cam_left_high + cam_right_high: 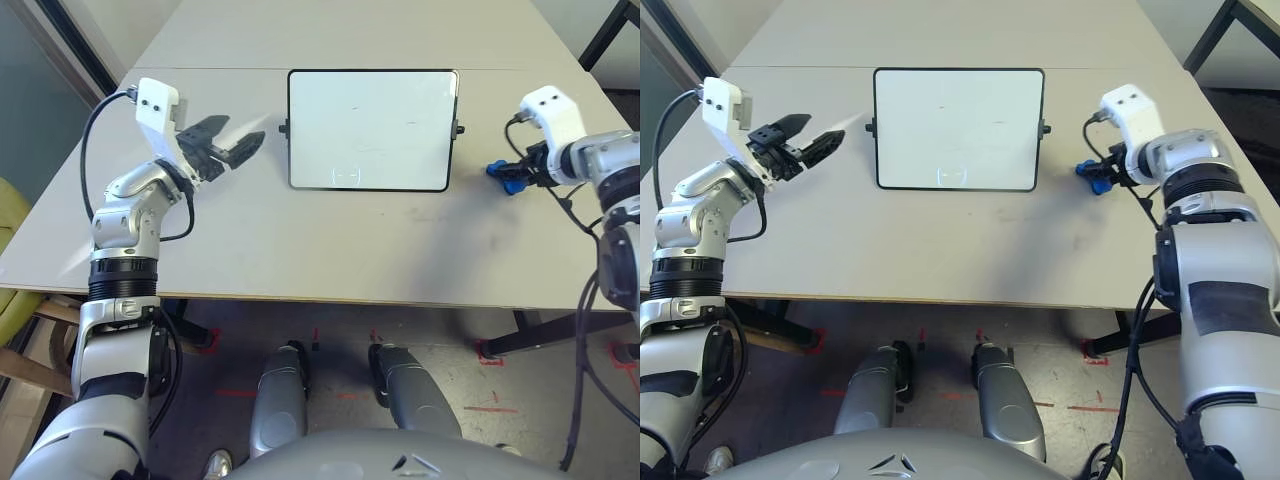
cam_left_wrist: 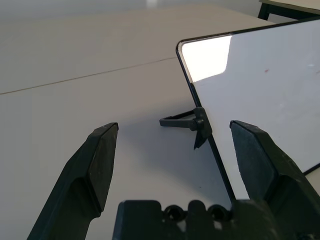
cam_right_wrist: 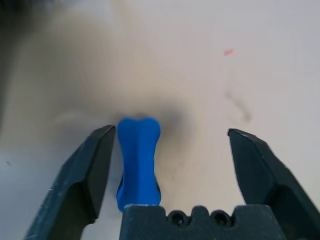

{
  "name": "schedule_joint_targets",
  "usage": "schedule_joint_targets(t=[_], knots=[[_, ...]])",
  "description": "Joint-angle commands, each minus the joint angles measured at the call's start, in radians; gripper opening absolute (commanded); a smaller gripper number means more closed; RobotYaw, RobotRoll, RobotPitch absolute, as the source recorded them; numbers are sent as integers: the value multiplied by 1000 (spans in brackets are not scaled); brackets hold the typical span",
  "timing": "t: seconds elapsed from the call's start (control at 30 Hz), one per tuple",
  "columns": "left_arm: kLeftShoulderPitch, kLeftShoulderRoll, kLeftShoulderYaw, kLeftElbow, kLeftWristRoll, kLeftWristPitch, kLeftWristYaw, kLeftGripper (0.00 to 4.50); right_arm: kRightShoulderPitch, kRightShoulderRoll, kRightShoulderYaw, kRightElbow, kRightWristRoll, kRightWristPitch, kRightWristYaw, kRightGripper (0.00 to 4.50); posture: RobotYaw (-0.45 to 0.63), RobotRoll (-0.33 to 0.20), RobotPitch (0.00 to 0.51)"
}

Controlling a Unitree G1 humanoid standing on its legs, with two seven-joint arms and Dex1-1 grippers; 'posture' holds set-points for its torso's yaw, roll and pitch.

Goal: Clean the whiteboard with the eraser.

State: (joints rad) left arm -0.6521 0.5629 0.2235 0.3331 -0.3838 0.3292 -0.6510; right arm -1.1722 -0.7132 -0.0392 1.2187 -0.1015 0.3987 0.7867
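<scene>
Whiteboard (image 1: 372,128) nearly clean — eraser (image 3: 138,160) dropped between spread right gripper (image 3: 170,165) fingers; left gripper (image 2: 175,170) agape beside board edge, steadying done.

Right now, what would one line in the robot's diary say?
left gripper: open, beside whiteboard | right gripper: open around blue eraser, not clamped | whiteboard: nearly clean, faint marks | table: holds both

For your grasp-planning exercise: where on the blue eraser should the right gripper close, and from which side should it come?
Grip the eraser at its pinched middle, with the fingers across the narrow waist. It lies on the table to the right of the whiteboard, lengthwise between the open fingers of the right gripper and close to one finger. Coming from above and the right, as now, and centring first looks best.
</scene>
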Motion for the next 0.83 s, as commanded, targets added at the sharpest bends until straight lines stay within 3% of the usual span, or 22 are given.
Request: schedule_joint_targets(t=[0.03, 0.3, 0.47, 0.83], knots=[[3, 10, 68, 14, 18, -20, 101, 4500, 66, -34, -111, -48, 98, -139, -48, 4478, -107, 0, 175], [-9, 19, 200, 138, 64, -113, 362, 4500, 282, -30, -280, -123, 237, -410, -123, 4478, -82, 0, 183], [-6, 35, 237, 220, 83, -171, 438, 4500, 366, -2, -348, -124, 297, -526, -178, 4478, -78, 0, 184], [-49, 51, 206, 310, 84, -206, 397, 4500, 380, 22, -367, -128, 341, -597, -208, 4478, -89, 0, 169]])
